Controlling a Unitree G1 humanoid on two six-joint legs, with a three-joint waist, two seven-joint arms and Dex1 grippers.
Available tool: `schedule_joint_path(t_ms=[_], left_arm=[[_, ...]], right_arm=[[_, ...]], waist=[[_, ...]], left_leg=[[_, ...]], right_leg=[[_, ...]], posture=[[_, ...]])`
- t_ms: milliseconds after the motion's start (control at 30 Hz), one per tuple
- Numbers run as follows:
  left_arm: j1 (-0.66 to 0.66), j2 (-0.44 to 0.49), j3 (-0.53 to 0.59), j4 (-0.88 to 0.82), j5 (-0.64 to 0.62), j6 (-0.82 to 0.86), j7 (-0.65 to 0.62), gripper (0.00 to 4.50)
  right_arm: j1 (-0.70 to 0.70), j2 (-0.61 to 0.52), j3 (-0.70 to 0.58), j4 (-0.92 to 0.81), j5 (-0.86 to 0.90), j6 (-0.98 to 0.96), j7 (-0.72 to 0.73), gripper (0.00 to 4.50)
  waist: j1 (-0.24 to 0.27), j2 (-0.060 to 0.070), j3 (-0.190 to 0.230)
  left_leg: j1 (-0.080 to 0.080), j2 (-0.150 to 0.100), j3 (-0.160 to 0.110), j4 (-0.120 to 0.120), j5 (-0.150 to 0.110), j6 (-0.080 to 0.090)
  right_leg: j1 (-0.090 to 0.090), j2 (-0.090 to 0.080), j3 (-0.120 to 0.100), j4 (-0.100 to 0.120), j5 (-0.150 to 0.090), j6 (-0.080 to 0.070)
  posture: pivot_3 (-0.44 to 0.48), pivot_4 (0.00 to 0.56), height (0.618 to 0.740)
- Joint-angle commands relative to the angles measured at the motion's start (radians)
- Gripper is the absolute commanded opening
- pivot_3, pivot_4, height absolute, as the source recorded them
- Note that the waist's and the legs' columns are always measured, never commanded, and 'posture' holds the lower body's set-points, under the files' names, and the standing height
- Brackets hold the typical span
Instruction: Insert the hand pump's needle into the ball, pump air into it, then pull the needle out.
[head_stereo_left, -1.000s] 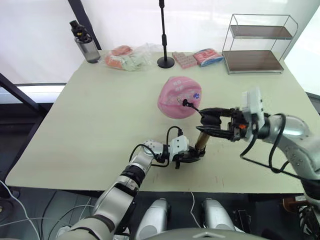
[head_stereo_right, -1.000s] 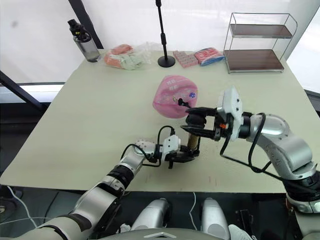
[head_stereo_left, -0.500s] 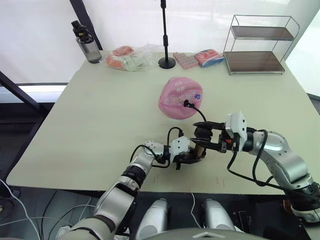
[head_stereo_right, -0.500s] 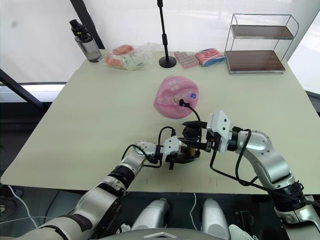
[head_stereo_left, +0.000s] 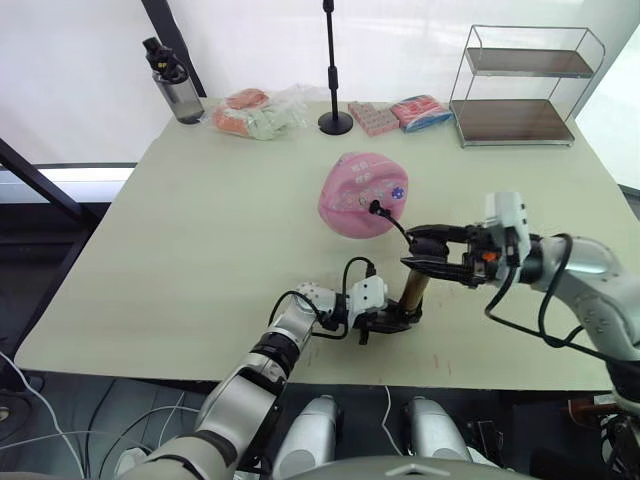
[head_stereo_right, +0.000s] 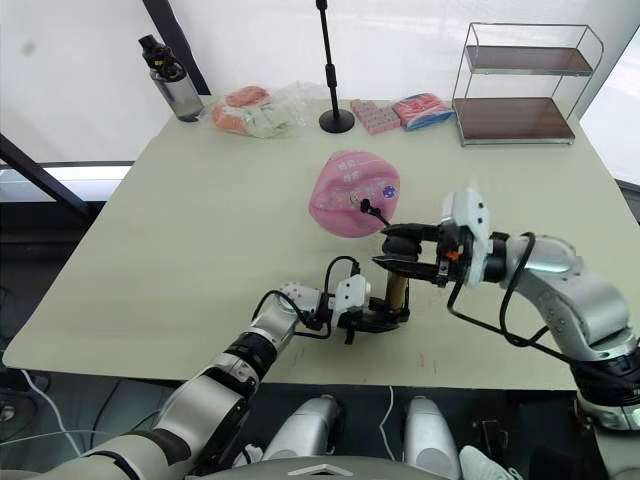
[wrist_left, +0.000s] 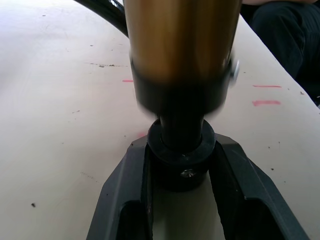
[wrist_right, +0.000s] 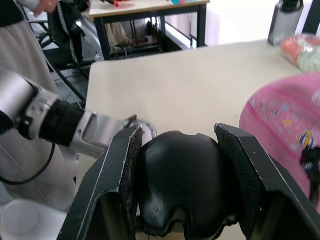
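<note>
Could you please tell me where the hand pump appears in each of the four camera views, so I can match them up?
Left eye view: the hand pump stands upright near the table's front edge, below the ball.
Right eye view: same spot, gold barrel between both grippers.
Left wrist view: barrel and black base between the fingers.
Right wrist view: its black T-handle between the fingers.
Shared landmark: the pink ball, in all but the left wrist view.

We read this as a lab or test room: pale work table (head_stereo_left: 200, 230), black stand (head_stereo_left: 333, 122), wire shelf rack (head_stereo_left: 524, 80), second bench (wrist_right: 150, 10) and chairs behind.
</note>
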Motion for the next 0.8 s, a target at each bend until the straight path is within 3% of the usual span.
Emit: schedule_joint_path(t_ms=[33,500,800], left_arm=[[0.012,-0.015,-0.039,0.023,0.036,0.006,-0.03,1.07],[0.004,-0.038,-0.051,0.04,0.059,0.007,-0.014,1.07],[0.01,-0.04,-0.048,0.047,0.072,0.004,0.008,1.07]], right_arm=[[-0.072,-0.052,-0.145,-0.053,0.09,0.026,0.002,1.82],[-0.226,-0.15,-0.27,-0.007,0.24,0.118,-0.005,1.82],[-0.099,-0.138,-0.216,-0.029,0.135,0.052,0.022,1.82]], waist=[[0.0,0.001,0.001],[-0.001,0.002,0.003],[0.002,0.002,0.002]], left_leg=[[0.0,0.0,0.0,0.0,0.0,0.0],[-0.008,0.0,0.0,0.001,0.0,0.0],[-0.012,0.0,0.001,0.001,0.0,0.0]], right_leg=[[0.0,0.0,0.0,0.0,0.0,0.0],[-0.009,-0.001,0.0,0.001,0.0,0.0],[-0.011,-0.001,0.0,0.002,0.0,0.0]], posture=[[0.0,0.15,0.74],[0.0,0.15,0.74],[0.0,0.15,0.74]])
